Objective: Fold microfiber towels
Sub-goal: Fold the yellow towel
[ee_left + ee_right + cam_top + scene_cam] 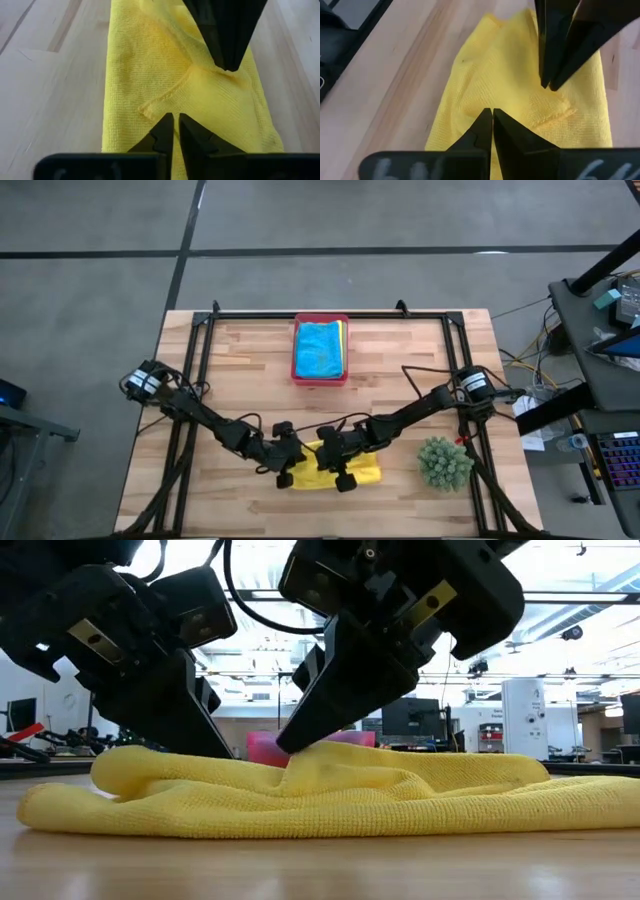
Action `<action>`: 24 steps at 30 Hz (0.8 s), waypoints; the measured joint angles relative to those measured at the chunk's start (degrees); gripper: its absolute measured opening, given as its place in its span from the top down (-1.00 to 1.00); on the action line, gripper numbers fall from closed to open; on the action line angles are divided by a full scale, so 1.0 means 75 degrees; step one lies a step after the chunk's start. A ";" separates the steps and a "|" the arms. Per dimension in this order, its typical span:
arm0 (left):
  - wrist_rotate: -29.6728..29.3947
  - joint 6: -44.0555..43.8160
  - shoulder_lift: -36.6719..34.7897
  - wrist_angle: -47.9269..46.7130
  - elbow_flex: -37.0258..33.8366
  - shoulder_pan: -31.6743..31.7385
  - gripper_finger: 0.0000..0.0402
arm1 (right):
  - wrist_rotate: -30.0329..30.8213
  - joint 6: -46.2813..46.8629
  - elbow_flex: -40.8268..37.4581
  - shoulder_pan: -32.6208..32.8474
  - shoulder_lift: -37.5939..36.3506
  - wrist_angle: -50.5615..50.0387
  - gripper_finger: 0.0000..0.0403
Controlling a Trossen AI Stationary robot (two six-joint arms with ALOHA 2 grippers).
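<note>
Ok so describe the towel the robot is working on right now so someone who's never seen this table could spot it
Look at the wooden table and find its near edge, opposite the pink tray. There, left of the spiky green plant, lies the yellow towel, rumpled, with both arms' claws pressed onto it. It is the only cloth lying loose on the wood; the others sit stacked in the tray.

Yellow towel [330, 470] lay folded into a long strip w/ rumpled top layer near table's front edge, approx. centre, one loose corner turned up on the upper ply [150, 107]. Turquoise towel [319, 350] sat folded flat on top of a stack at back centre; yellow edge of another towel [343, 340] peeked out at the stack's right side.
</note>
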 joint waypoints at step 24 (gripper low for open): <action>-0.0275 -0.0395 0.0727 0.0909 0.0038 0.0091 0.29 | 0.0146 -0.0088 -0.0034 0.0000 0.0000 -0.0061 0.96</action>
